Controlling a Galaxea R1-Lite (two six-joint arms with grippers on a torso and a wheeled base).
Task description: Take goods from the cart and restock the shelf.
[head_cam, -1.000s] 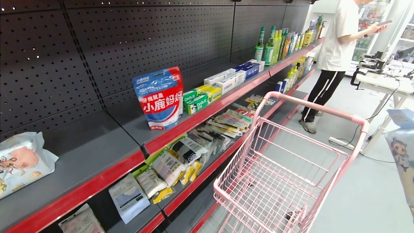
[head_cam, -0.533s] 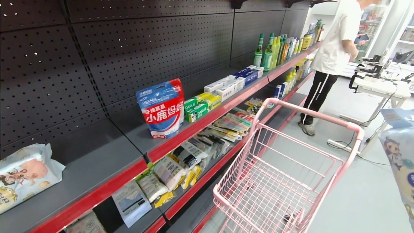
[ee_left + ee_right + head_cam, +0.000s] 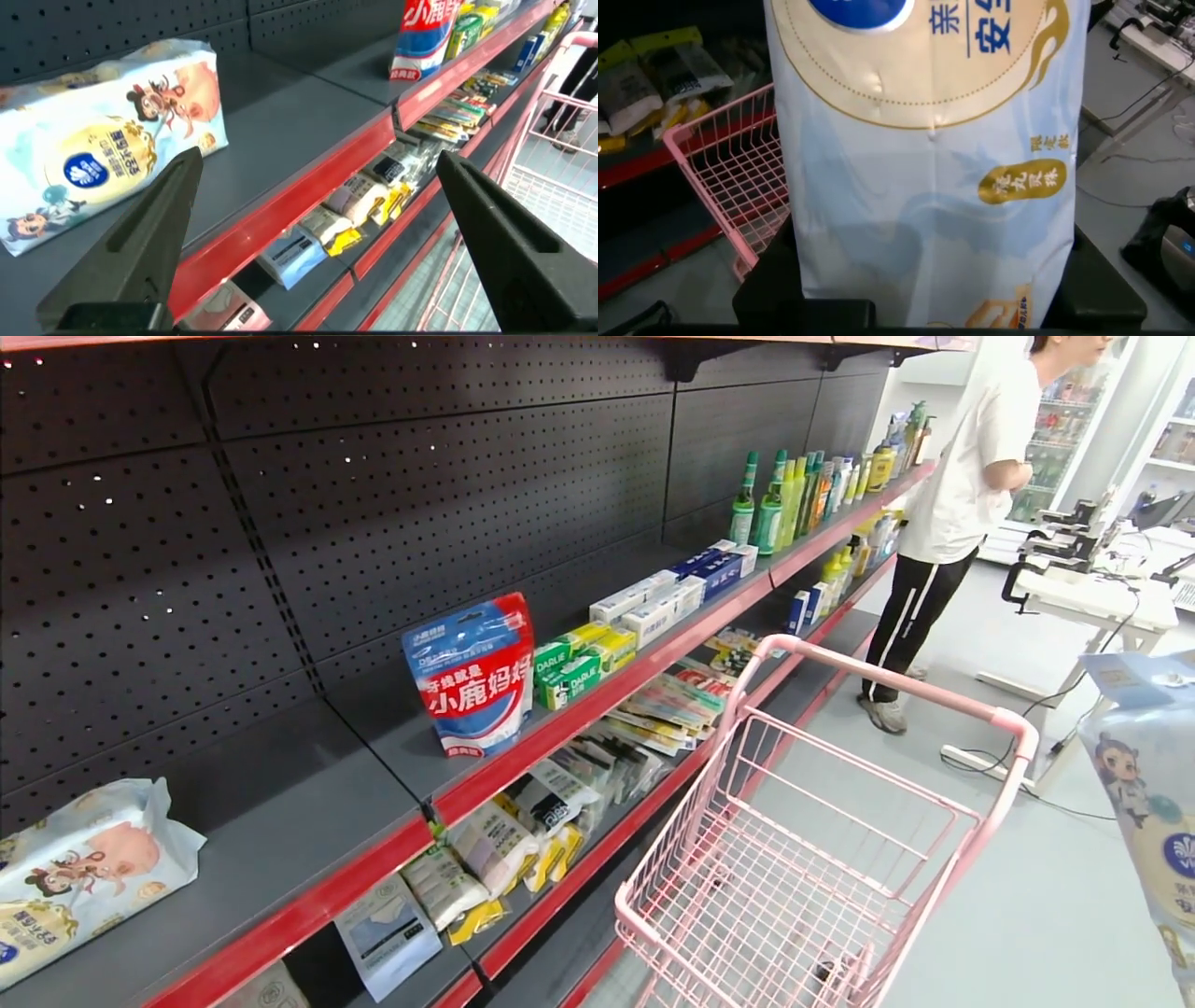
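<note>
A pale blue cartoon-printed pack (image 3: 934, 159) stands upright with my right gripper (image 3: 938, 299) shut on its lower part; the same pack (image 3: 1144, 784) hangs to the right of the pink cart (image 3: 896, 681). The cart's basket is empty. A matching pack (image 3: 75, 877) lies flat on the grey shelf board (image 3: 280, 793) at the far left, also seen as the pack (image 3: 112, 149) just beyond my left gripper (image 3: 318, 224). That gripper is open over the shelf's red front edge (image 3: 308, 187), with nothing between its fingers.
A blue and red pouch (image 3: 471, 677) stands further along the shelf, then toothpaste boxes (image 3: 574, 663) and bottles (image 3: 784, 490). The lower shelf (image 3: 523, 821) is packed with small goods. A person (image 3: 943, 523) stands at the aisle's far end by a white table (image 3: 1092, 593).
The whole head picture has shifted downward, so the camera moved. The held pack reaches slightly further in from the right edge and sits higher against the cart.
</note>
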